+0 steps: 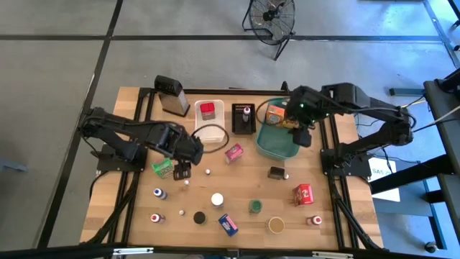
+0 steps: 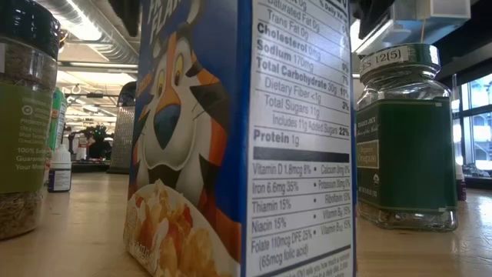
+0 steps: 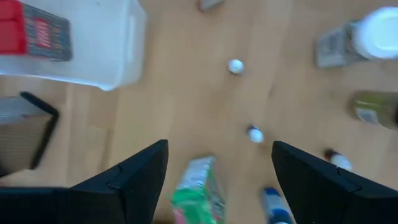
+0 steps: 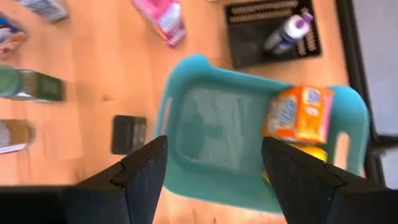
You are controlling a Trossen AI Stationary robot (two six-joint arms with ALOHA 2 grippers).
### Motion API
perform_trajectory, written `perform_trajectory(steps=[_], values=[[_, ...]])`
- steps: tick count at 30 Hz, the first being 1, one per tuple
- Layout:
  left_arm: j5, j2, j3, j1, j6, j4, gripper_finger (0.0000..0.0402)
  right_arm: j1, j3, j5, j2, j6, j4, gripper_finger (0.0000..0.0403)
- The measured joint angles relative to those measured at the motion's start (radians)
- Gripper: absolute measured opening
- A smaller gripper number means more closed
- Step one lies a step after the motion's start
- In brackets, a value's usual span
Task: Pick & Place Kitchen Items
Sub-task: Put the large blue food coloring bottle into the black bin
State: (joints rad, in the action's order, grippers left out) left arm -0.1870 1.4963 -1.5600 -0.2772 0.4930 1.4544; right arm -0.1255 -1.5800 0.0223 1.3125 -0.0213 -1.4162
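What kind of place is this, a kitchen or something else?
Probably a robotics lab or workshop, not a kitchen: a wooden table with two robot arms mounted on it, bare concrete floor with a floor fan, and exposed ceiling ducts.

Even overhead light fills the high view, with soft, short shadows beneath the arms on the wooden table [image 1: 237,180]. Both wrist views are motion-blurred. In the low view the near cereal box [image 2: 238,138] is sharp, while ceiling lights and bright windows glare behind.
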Motion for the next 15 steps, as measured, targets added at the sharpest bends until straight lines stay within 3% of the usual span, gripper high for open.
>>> perform_trajectory(steps=[5, 15], values=[[0.003, 0.000, 0.000, -0.133, 0.182, 0.015, 0.0283, 0.090, 0.008, 0.000, 0.000, 0.008, 0.045, 0.0264], [-0.074, 0.011, 0.000, -0.351, 0.788, 0.100, 0.0283, 0.189, 0.008, 0.001, 0.000, -0.021, 0.119, 0.0264]])
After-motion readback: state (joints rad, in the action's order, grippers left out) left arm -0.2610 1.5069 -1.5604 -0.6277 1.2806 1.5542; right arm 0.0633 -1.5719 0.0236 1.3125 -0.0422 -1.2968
